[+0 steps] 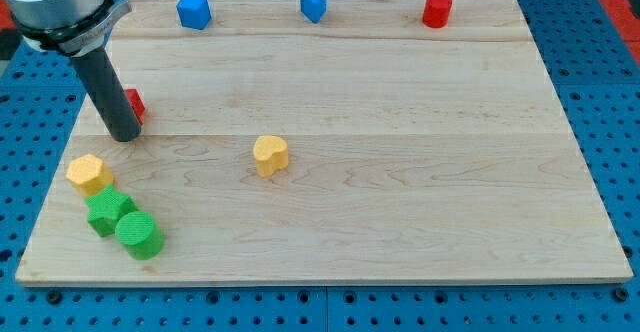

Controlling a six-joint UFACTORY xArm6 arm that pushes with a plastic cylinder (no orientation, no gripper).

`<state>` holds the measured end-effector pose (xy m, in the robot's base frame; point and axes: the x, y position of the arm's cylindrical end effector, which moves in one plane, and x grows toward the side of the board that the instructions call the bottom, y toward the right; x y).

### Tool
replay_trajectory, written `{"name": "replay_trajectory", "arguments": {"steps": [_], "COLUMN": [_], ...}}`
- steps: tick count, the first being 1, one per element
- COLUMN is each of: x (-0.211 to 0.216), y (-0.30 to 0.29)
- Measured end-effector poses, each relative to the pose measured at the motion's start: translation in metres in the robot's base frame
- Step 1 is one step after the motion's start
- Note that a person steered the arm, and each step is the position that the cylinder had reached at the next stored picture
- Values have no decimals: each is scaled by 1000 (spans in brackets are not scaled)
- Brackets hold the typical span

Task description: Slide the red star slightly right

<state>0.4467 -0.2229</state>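
The bench [330, 202] is a pale wooden board with a fine lengthwise grain and faint seams between its planks, lying on a blue perforated metal surface [610, 72]. The small blocks on it look like matte plastic with slightly ridged sides.

The tool is a straight dark rod hanging from a grey cylindrical mount, with nothing to open or close. My tip [124, 137] rests on the wood near the view's left edge. The red star [134, 103] sits right behind the rod, on its right side, touching it or very nearly so; most of the block is hidden, so its star shape cannot really be made out.

Along the view's top edge stand a blue cube-like block [193, 11], a blue block [314, 3] with a pointed lower end, and a red cylinder [436, 10]. A yellow heart-shaped block [270, 155] lies near the middle, well apart from my tip. At the lower left a yellow hexagonal block [90, 173], a green star [108, 210] and a green cylinder [138, 235] sit bunched together, each touching the next.
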Motion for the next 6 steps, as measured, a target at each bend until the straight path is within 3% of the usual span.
{"name": "replay_trajectory", "arguments": {"steps": [2, 4, 6], "x": [19, -23, -38], "y": [-11, -71, -61]}}
